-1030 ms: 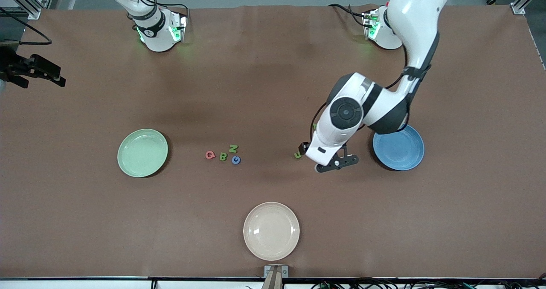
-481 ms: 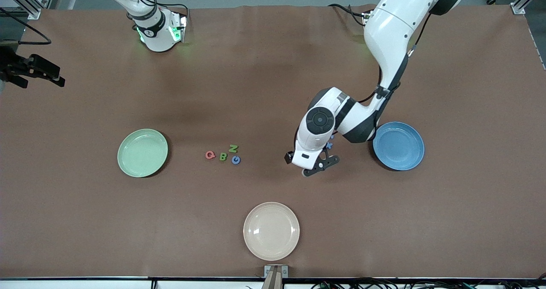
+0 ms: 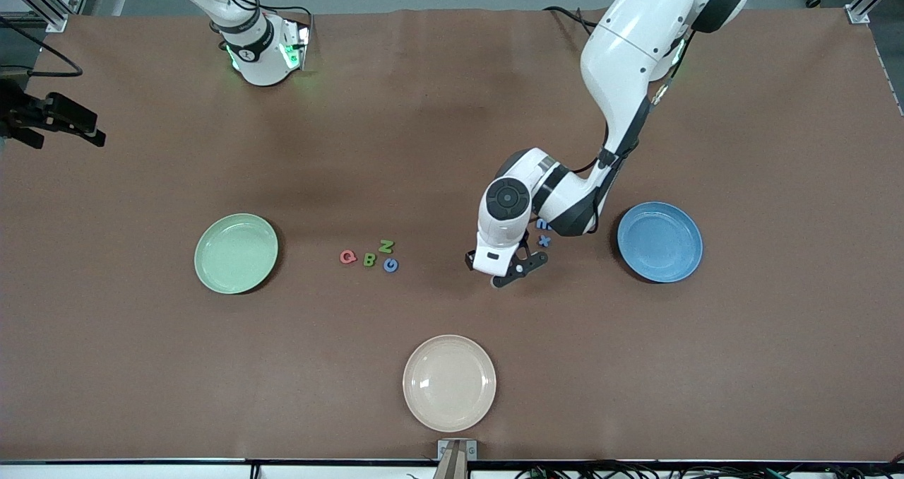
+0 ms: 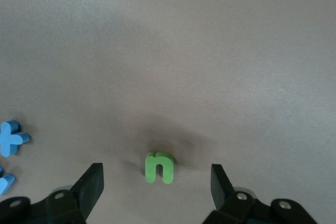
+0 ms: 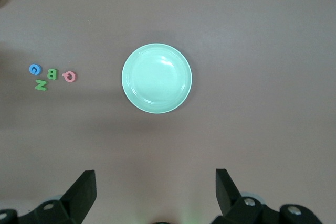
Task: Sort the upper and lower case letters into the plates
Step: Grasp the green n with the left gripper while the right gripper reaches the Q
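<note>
A small green letter [image 4: 159, 167], shaped like a u or an n, lies flat on the brown table between the fingers of my left gripper [image 4: 156, 176]. That gripper is open and its fingers stand clear of the letter on both sides. In the front view the left hand [image 3: 503, 249] hides this letter. Two blue letters [image 3: 544, 232] lie beside the hand, toward the blue plate [image 3: 659, 241]. Q [image 3: 347, 256], B [image 3: 369, 259], N [image 3: 385, 246] and G [image 3: 390, 265] sit in a cluster mid-table. My right gripper [image 5: 153, 177] waits open, high over the pale green plate [image 5: 157, 78].
A cream-white plate [image 3: 449, 383] lies near the table's front edge, nearer the camera than the letter cluster. The pale green plate [image 3: 236, 253] is at the right arm's end. My black right gripper [image 3: 49, 115] juts in at that end.
My left arm has swung away from the blue plate and come down over the green letter, which the hand now hides in the front view. Two blue letters are uncovered. The right arm stayed still.
</note>
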`<action>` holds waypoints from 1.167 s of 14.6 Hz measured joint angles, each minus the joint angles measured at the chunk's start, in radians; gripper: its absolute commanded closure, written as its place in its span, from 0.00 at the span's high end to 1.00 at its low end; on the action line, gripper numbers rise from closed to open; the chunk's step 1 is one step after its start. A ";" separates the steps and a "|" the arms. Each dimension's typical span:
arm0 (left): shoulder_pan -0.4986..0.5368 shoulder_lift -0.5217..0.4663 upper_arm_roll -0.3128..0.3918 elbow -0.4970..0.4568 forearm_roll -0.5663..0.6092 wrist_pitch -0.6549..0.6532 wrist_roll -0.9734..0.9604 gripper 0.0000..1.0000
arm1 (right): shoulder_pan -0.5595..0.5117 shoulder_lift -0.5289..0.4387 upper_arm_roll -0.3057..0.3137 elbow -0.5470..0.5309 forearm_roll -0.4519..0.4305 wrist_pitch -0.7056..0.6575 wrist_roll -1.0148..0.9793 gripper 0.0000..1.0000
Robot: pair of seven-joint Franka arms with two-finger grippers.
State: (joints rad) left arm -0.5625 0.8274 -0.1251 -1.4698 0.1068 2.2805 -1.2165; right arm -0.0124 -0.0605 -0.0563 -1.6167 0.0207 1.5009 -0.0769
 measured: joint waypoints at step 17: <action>-0.017 0.020 0.010 0.001 0.001 0.034 -0.002 0.15 | 0.022 0.253 0.012 0.004 0.005 0.079 0.465 1.00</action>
State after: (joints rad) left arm -0.5790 0.8478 -0.1147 -1.4687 0.1074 2.3148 -1.2181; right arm 0.0095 0.1922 -0.0442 -1.6130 0.0256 1.5795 0.3880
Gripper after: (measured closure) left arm 0.740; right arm 0.000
